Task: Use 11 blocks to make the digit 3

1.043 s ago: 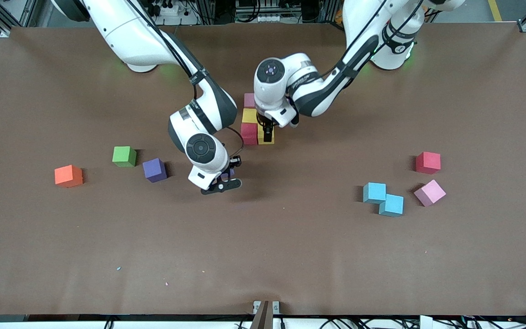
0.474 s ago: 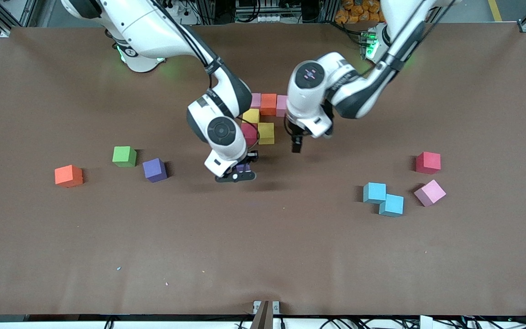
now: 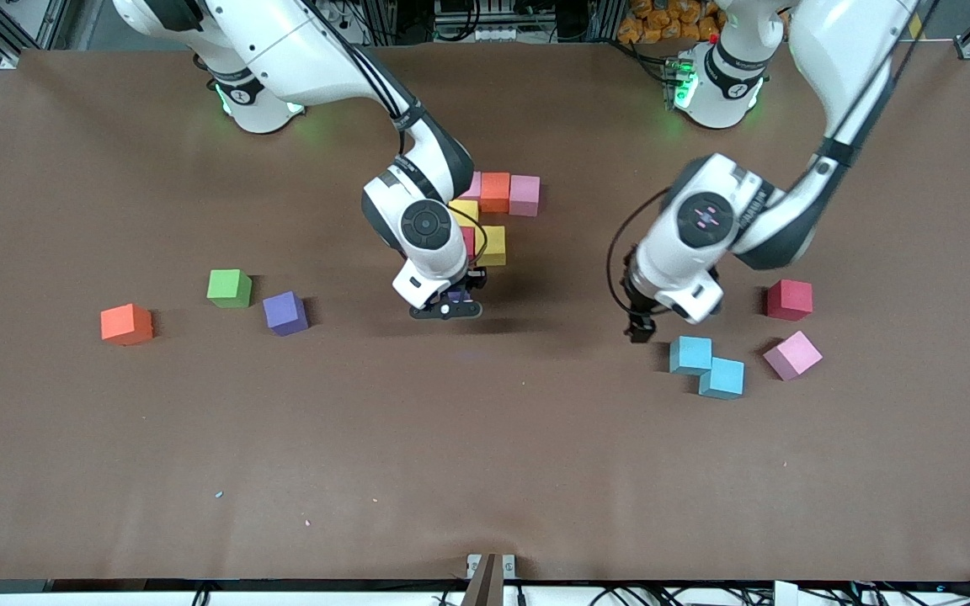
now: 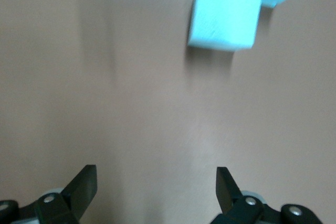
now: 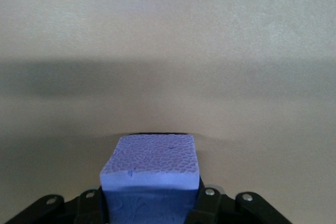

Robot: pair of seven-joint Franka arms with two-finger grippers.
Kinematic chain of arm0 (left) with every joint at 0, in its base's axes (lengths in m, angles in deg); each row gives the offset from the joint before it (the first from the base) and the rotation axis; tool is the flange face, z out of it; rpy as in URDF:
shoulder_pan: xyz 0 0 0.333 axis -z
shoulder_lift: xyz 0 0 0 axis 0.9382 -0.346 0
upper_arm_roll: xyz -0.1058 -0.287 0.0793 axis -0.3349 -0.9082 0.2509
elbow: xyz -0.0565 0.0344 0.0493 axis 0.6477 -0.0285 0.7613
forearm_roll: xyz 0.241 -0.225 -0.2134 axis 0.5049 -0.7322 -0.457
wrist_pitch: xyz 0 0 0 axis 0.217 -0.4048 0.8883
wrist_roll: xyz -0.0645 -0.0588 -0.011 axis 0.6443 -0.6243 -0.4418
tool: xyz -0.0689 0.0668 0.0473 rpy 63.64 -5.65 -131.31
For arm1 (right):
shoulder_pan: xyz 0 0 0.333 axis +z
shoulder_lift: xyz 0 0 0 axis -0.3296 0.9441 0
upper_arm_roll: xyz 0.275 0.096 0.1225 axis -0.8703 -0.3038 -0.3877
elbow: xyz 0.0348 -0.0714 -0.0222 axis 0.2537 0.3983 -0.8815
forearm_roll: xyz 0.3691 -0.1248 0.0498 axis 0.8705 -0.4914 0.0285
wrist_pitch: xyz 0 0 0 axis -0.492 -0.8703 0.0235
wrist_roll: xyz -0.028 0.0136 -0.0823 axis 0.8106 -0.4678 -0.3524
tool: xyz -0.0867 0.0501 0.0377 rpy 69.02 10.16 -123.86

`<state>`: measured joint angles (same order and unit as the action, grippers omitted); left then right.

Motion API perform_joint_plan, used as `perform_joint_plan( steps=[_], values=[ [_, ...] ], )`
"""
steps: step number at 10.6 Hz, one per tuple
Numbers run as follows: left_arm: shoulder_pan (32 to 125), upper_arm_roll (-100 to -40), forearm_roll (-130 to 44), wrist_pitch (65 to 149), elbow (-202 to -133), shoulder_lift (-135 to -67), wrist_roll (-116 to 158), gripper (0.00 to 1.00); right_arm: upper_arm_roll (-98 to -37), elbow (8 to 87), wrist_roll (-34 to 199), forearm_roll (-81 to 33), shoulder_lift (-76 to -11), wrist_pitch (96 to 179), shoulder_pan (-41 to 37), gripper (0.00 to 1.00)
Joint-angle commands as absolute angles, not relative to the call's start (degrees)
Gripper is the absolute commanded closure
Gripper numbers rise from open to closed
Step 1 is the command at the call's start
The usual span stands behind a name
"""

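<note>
The right gripper (image 3: 449, 305), clenched on a purple foam cube (image 5: 151, 169) with a pebbled, matte face, hangs over bare table just beside the started figure of pink, orange, yellow and red cubes (image 3: 495, 192); placing it next likely calls for squaring it against the red cube. The left gripper (image 4: 156, 192), fingers spread and empty, hovers beside two touching cyan cubes (image 3: 691, 354), seemingly lining up a pick.
</note>
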<state>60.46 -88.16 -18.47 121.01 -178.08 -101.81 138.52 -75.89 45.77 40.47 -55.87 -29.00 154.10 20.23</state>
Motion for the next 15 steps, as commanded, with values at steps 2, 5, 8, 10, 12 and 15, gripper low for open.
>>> perform_joint_plan(
  steps=[2, 5, 8, 10, 12, 15],
  values=[
    [56.67, -88.78, -17.99, 119.49, -175.6, -105.7, 126.61, 0.0, -75.9, 47.32, 37.79, -55.6, -29.66, 154.99, 20.39, 0.93],
    [53.76, -88.07, -18.42, 114.86, -172.02, -107.55, 116.12, 0.0, -75.99, 47.32, 35.59, -55.42, -29.57, 155.68, 21.79, 0.93],
    [53.24, -88.07, -18.68, 112.81, -169.45, -109.65, 116.98, 0.0, -75.99, 47.41, 35.59, -55.33, -29.39, 156.57, 22.06, 0.93],
    [52.45, -87.02, -18.69, 112.89, -169.45, -109.57, 121.45, 0.0, -75.9, 48.02, 35.59, -55.42, -29.39, 156.65, 22.06, 0.93],
    [52.45, -86.67, -18.51, 113.77, -169.36, -109.66, 123.83, 0.0, -75.9, 48.11, 35.76, -55.42, -29.39, 156.57, 21.98, 0.93],
    [53.23, -85.96, -17.98, 114.82, -169.19, -110.36, 124.72, 0.0, -75.9, 48.98, 35.76, -55.42, -29.48, 156.66, 22.06, 0.93]
  ],
)
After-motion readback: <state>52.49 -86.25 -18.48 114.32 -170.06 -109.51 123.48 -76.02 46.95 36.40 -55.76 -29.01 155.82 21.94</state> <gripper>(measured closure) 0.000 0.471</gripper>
